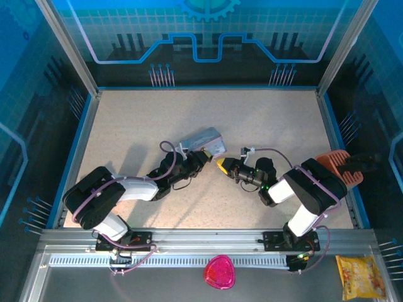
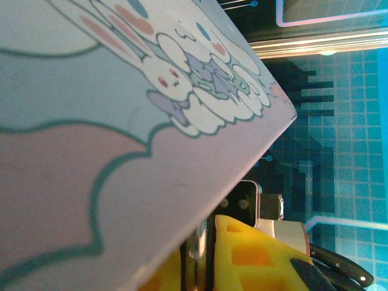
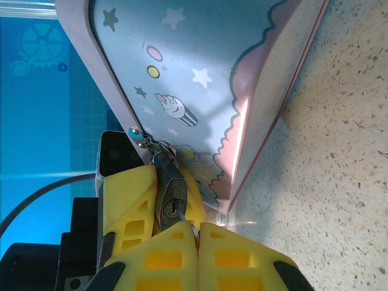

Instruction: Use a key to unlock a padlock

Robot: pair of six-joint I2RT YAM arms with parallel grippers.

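In the right wrist view the small dark padlock [image 3: 171, 195] hangs by its thin shackle from the hasp [image 3: 140, 138] of a grey cartoon-printed tin [image 3: 200, 73]. The slim key [image 3: 183, 218] is stuck in its keyhole. My right gripper [image 3: 197, 235] is shut on the key's head, its yellow fingers pressed together. My left gripper's yellow fingers [image 3: 128, 197] clamp the padlock body from both sides. In the left wrist view the left gripper [image 2: 200, 260] pinches a silvery edge under the tin lid [image 2: 121, 121]. From above, the left gripper [image 1: 206, 156] and right gripper [image 1: 222, 165] meet tip to tip beside the tin [image 1: 204, 139].
An orange object [image 1: 332, 161] lies by the right wall. A pink object [image 1: 219, 272] and a yellow snack bag [image 1: 359, 277] sit on the front ledge outside the table. Blue panels wall the speckled table [image 1: 138, 119] on three sides.
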